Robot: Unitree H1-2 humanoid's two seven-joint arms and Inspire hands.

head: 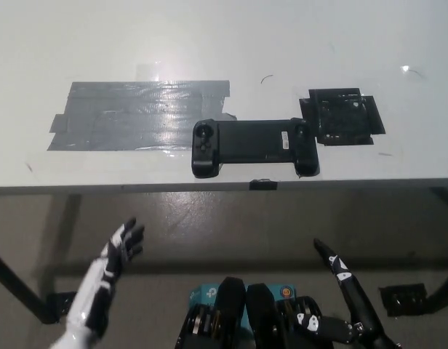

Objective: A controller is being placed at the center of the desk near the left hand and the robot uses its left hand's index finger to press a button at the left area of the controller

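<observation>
A black controller lies flat near the front edge of the white desk, its left grip with a round stick toward picture left. My white left hand hovers below the desk's front edge, well to the left of the controller, fingers spread apart and holding nothing. My black right hand sits low at the lower right, below the desk edge, with a finger pointing up and nothing in it.
A large patch of grey tape covers the desk left of the controller. A black taped square lies just right of it. Dark desk legs stand over the floor at lower left.
</observation>
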